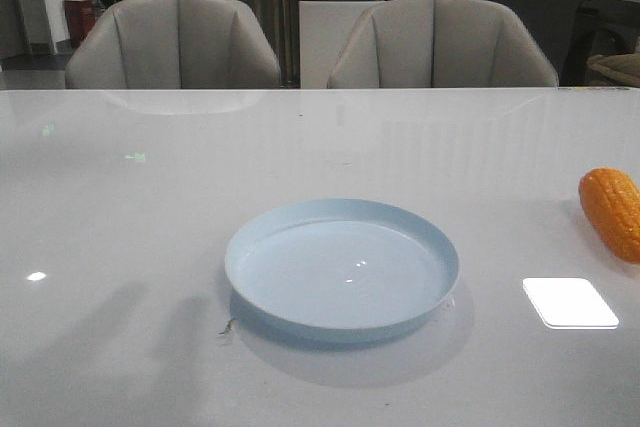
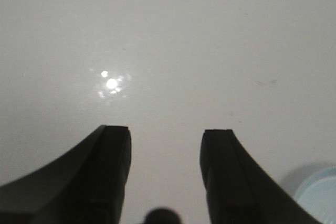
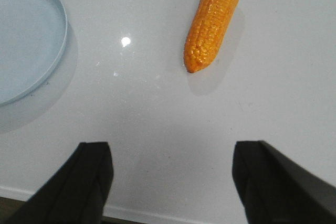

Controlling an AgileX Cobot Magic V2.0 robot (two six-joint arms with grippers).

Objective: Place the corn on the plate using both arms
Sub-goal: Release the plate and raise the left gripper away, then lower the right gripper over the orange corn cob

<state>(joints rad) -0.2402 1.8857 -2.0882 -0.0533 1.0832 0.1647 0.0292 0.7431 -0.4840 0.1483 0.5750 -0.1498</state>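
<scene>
A glossy white table [image 1: 150,247] fills the front view, with two grey armchairs [image 1: 175,42] pushed against its far edge. The pale-blue plate [image 1: 440,247] sits near the middle of the table, empty, its low rim casting a soft shadow toward the camera. The orange corn [image 1: 612,212] lies on the bare table well to the right of the plate, partly cut off by the frame edge. In the right wrist view the right gripper [image 3: 173,182] hangs above the table with its dark fingers spread wide and nothing between them; the corn lies ahead of it, apart from both gripper and plate. The left gripper [image 2: 165,177] is likewise parted over bare table, holding nothing, with a sliver of the plate at the frame corner
</scene>
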